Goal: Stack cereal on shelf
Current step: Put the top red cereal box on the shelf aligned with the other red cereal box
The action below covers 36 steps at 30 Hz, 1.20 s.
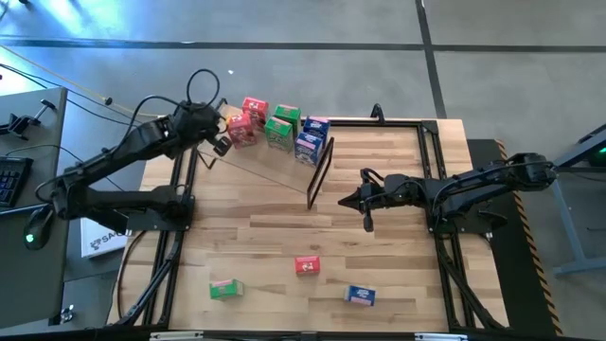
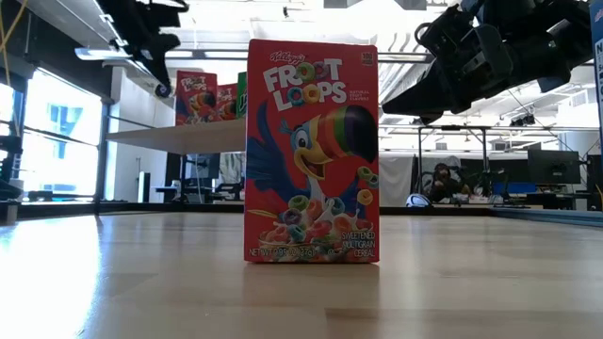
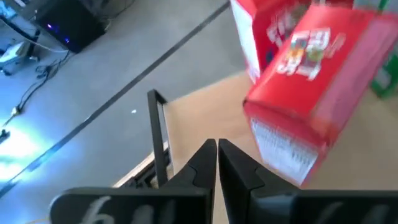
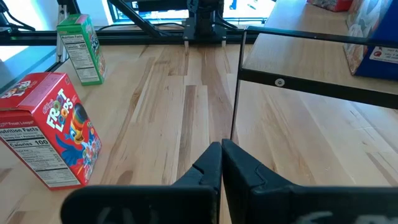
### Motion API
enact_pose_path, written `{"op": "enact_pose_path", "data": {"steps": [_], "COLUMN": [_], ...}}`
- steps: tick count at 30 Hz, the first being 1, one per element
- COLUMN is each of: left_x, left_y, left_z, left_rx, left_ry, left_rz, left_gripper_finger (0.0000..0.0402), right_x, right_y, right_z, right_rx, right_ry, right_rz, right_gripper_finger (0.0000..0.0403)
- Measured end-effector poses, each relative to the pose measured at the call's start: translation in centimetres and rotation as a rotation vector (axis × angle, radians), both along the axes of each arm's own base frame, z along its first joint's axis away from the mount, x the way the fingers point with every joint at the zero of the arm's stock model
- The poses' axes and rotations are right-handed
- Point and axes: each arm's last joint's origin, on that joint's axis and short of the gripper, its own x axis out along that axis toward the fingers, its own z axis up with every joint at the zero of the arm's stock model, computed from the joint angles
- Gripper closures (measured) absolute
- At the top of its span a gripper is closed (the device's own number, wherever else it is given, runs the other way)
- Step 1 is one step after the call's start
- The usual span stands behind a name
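Three boxes (image 1: 307,266) spaced apart near front table edge (image 1: 312,329).

Grey concrete floor (image 1: 284,24), bright windows (image 2: 57,132), and possibly desks with monitors (image 2: 551,168) behind.

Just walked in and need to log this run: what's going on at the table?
The robot is shelving small cereal boxes. Six sit on the shelf at the table's far side; a red box, a green box and a blue box wait on the tabletop. The left gripper is shut and empty beside the shelved red boxes. The right gripper hangs shut over mid-table.
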Motion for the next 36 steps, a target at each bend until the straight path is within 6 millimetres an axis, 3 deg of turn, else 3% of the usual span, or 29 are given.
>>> {"op": "enact_pose_path", "data": {"steps": [16, 27, 31, 36], "left_x": [0.8, -0.1, -1.2, -2.0], "left_y": [2.7, 3.4, 2.1, 1.1], "left_z": [-1.6, -0.1, 1.1, 0.2], "left_rx": [0.097, 0.172, 0.07, -0.141], "left_ry": [-0.148, -0.137, -0.125, -0.095], "left_rz": [-0.09, -0.105, -0.135, -0.126], "left_gripper_finger": [0.0396, 0.0396, 0.0397, 0.0397], "right_x": [0.0, 0.0, 0.0, 0.0], "right_y": [0.0, 0.0, 0.0, 0.0], "right_z": [0.0, 0.0, 0.0, 0.0], "right_rx": [0.0, 0.0, 0.0, -0.009], "right_ry": [0.001, 0.001, 0.001, 0.001], "right_rz": [0.0, 0.0, 0.0, -0.012], "right_gripper_finger": [0.0403, 0.0403, 0.0403, 0.0403]}}
